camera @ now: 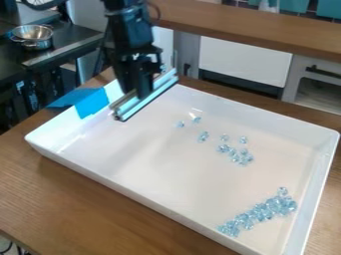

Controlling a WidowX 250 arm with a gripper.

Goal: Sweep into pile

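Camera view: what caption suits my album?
Robot gripper holds a bar at one end of a white tray of glassy blue beads.

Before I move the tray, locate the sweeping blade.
In the camera view, the blade is at the upper-left end of the tray, beneath the gripper and just right of the blue tape.

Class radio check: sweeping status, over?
Gripper and bar at tray, upper left. Blue beads unpiled: dense band lower right, loose scatter farther up. No obstacle seen inside.
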